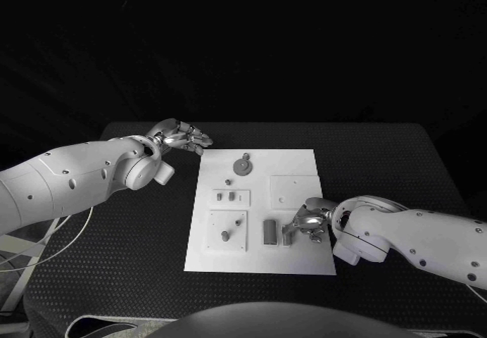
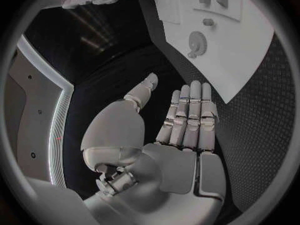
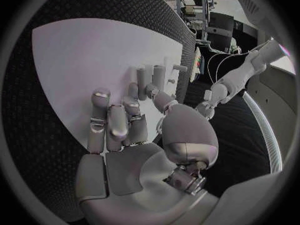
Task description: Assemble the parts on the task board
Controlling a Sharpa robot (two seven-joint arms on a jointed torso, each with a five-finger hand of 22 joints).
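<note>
You have a smooth, matt white task board (image 1: 300,165) on a black table (image 1: 386,162) with a dimpled, textured surface; both hands look like glossy silver metal.

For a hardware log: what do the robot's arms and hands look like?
Both arms are smooth white shells dotted with small dark screws. The left hand and right hand are silver metal with segmented fingers. Thin pale cables hang below the left arm.

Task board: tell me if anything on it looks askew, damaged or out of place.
Nothing stands out. The task board lies flat and square on the table, its parts in place, none visibly tipped or off the plate. The right hand is at the parts near its right edge; the left hand hovers beyond its far left corner.
</note>
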